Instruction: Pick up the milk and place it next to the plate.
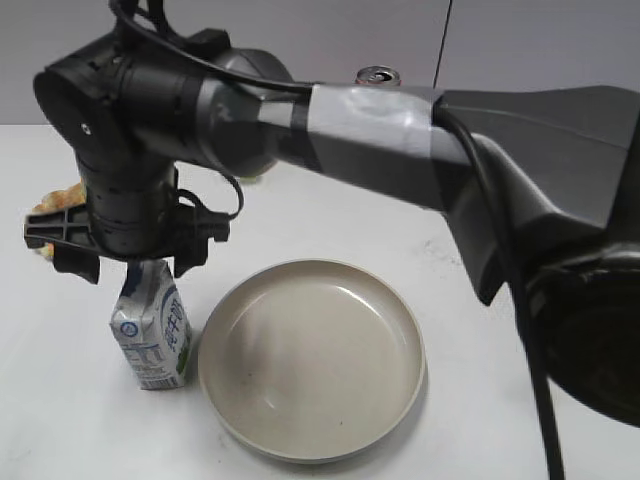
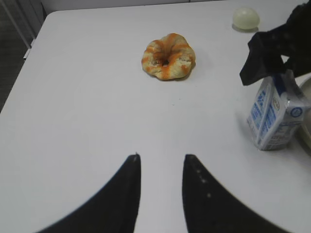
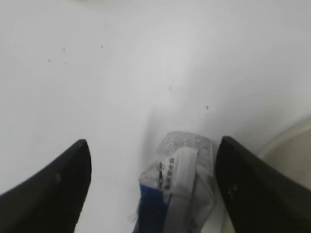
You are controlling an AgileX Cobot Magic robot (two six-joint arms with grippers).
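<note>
Closest to the exterior camera is the right arm's big grey housing (image 1: 560,200), filling the right side and stretching across to the left. Its gripper (image 1: 128,262) hangs right over the milk (image 1: 152,330), which stands upright on the white table (image 1: 60,430), just left of the plate (image 1: 310,355) (carton and rim are just beside each other, maybe touching, hard to say from this angle).

In the right wrist view the fingers (image 3: 53,189) are spread wide, one on either side of the carton's gabled top (image 3: 180,189), with a clear gap only on the left side, so nothing is being pinched. The plate's rim (image 3: 286,141) peeks in at the right edge.

The left gripper (image 2: 160,194) sits low at the near edge of its own view, fingers (image 2: 121,199) apart with bare table between them, holding nothing. From there the milk (image 2: 274,114) is off to the right with the other gripper's black fingers over its top.

Other stuff around: a glazed orange doughnut-looking thing (image 2: 168,56) further back on the table, a pale egg (image 2: 246,18) at the far right, and a can top (image 1: 378,75) just showing behind the arm.
</note>
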